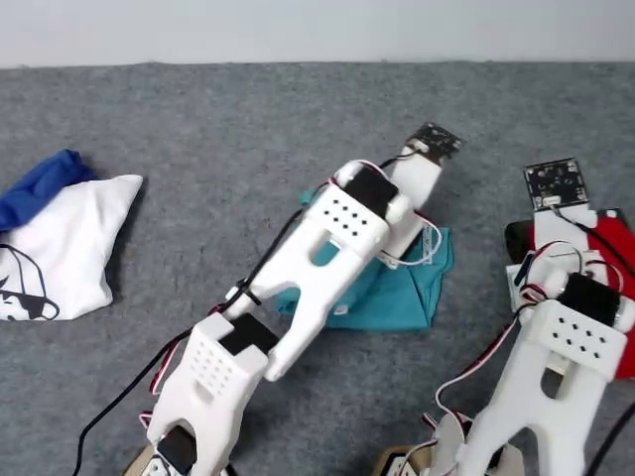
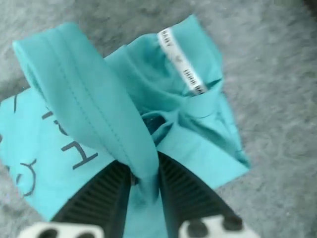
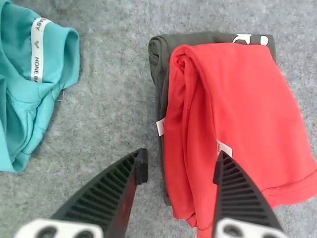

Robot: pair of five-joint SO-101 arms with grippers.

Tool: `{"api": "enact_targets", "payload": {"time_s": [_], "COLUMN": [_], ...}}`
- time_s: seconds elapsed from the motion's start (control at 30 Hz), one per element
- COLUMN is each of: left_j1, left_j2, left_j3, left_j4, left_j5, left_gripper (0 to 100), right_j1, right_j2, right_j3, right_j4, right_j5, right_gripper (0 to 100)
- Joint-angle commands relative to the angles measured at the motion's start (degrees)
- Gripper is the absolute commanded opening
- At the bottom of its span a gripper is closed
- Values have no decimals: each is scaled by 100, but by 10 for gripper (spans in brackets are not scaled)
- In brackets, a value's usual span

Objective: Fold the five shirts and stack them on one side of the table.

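1. Teal shirt (image 1: 397, 293): partly folded and rumpled, with dark lettering on one panel and a white tape inside the neck. It lies just toward 4 o'clock from the centre of the grey table (image 1: 198, 129). Its long axis runs roughly 9 to 3 o'clock. The neck end faces 3 o'clock, toward the red shirt (image 3: 228, 114).

2. My left gripper (image 2: 144, 172): clenched on a raised, stitched fold of the teal shirt, which stands up between both jaws.

3. My right gripper (image 3: 181, 163): released, jaws spread. One jaw is over bare table, the other over the red shirt's edge.

4. Red shirt: folded, at the 3 o'clock edge, long axis 12 to 6 o'clock, resting on a dark shirt (image 3: 158, 64).

5. White shirt (image 1: 69, 248) and blue shirt (image 1: 40, 183): at 9 o'clock, touching.
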Motion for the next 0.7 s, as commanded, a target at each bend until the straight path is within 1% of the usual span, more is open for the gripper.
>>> {"api": "enact_targets", "payload": {"time_s": [0.0,0.13,0.3,0.37,0.47,0.57,0.67], "left_j1": [211,290,290,343,492,642,668], "left_j2": [-369,-334,264,563,941,1363,1855], "left_j3": [-75,-84,-426,-796,-1569,-2352,-2932], "left_j4": [-149,-167,-229,-158,176,484,615], "left_j5": [-53,-53,-53,-26,229,237,255], "left_gripper": [14,14,14,14,14,14,14], "right_j1": [48,48,48,48,48,48,48], "right_j2": [-189,-180,-189,-189,-189,-189,-198], "right_j3": [-26,-26,-18,-18,-18,-18,-18], "right_j4": [31,31,31,31,31,31,31], "right_j5": [-70,-70,-70,-70,-70,-70,-70], "right_gripper": [226,226,226,226,226,226,226]}}
